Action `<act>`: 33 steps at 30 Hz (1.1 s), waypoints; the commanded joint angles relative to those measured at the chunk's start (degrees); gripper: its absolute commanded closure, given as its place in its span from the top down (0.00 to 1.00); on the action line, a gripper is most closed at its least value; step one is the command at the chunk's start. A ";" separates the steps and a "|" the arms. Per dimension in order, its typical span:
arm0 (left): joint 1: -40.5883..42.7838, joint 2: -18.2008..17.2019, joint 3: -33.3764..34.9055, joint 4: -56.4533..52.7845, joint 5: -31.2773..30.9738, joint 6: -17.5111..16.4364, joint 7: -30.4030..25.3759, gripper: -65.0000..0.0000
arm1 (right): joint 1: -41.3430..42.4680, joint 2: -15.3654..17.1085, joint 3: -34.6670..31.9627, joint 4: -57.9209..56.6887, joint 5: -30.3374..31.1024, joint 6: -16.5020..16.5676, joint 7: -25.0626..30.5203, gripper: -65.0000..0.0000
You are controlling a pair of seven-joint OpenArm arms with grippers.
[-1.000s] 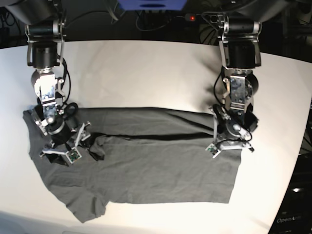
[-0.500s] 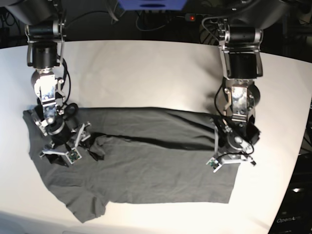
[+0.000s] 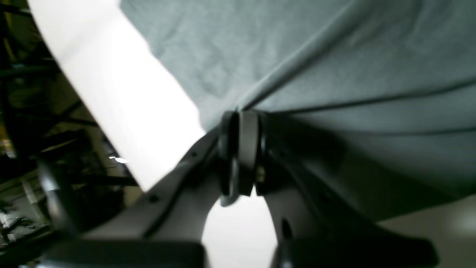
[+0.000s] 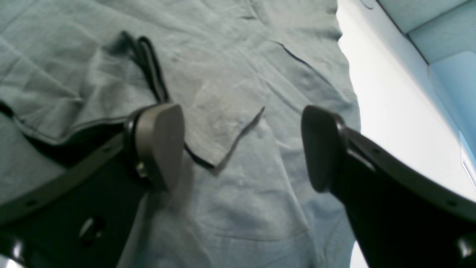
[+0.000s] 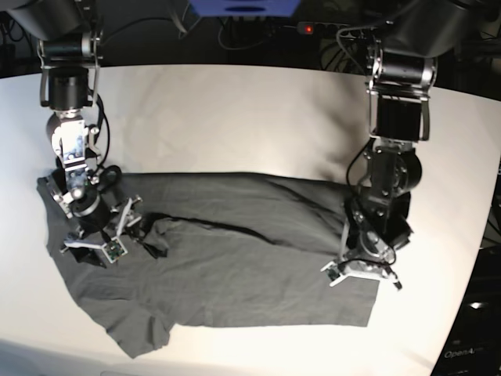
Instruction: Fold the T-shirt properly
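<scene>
The dark grey T-shirt (image 5: 235, 266) lies spread on the white table (image 5: 235, 117), with a slanted crease across its middle. My left gripper (image 5: 362, 270) is at the shirt's right edge in the base view. In the left wrist view this gripper (image 3: 241, 149) is shut on a pinch of the T-shirt (image 3: 334, 56), and folds fan out from the pads. My right gripper (image 5: 98, 249) sits low over the shirt's left end. It stands open (image 4: 241, 149), with only wrinkled T-shirt (image 4: 238, 208) and a dark hem edge between its fingers (image 4: 160, 145).
Bare white table (image 4: 390, 111) borders the cloth beside the right gripper, and the table's edge (image 3: 111, 93) drops off just past the left gripper. Dark cables and equipment (image 5: 313, 31) line the back of the table.
My left gripper has moved toward the front of the table with the shirt's edge in it, pulling the long crease into a slant. The right gripper has stayed open and almost still.
</scene>
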 commanded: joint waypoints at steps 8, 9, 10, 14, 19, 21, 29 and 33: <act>-3.17 -2.10 -0.20 -4.72 0.62 0.51 0.05 0.04 | 1.49 0.64 0.28 1.29 0.35 -0.52 1.33 0.74; -3.17 -2.01 -0.20 -4.81 0.62 0.51 0.05 0.04 | 1.40 0.64 0.28 1.29 0.35 -0.52 1.33 0.74; -3.17 -2.01 -0.20 -4.81 0.62 0.51 -0.39 0.04 | 1.40 0.64 0.28 1.29 0.35 -0.52 1.33 0.74; -4.40 -1.66 -0.37 -5.25 0.89 0.51 -3.29 0.04 | 0.44 0.64 0.19 1.73 0.35 -0.52 1.33 0.74; -5.98 -1.39 -0.37 -6.74 0.80 0.51 -3.29 0.04 | -1.32 0.64 0.19 4.10 0.35 -0.52 1.24 0.74; -5.89 -1.30 -0.37 -6.04 0.97 0.51 -3.12 0.04 | -2.03 0.64 0.28 4.80 0.35 -0.52 0.89 0.74; 0.61 -1.48 -0.37 1.87 0.71 0.51 -1.53 0.04 | -4.84 1.35 0.37 7.70 0.35 -0.52 0.89 0.66; 4.83 -1.30 -0.29 9.61 0.53 0.51 1.63 0.04 | -4.84 1.44 0.46 7.70 0.35 -0.52 0.80 0.33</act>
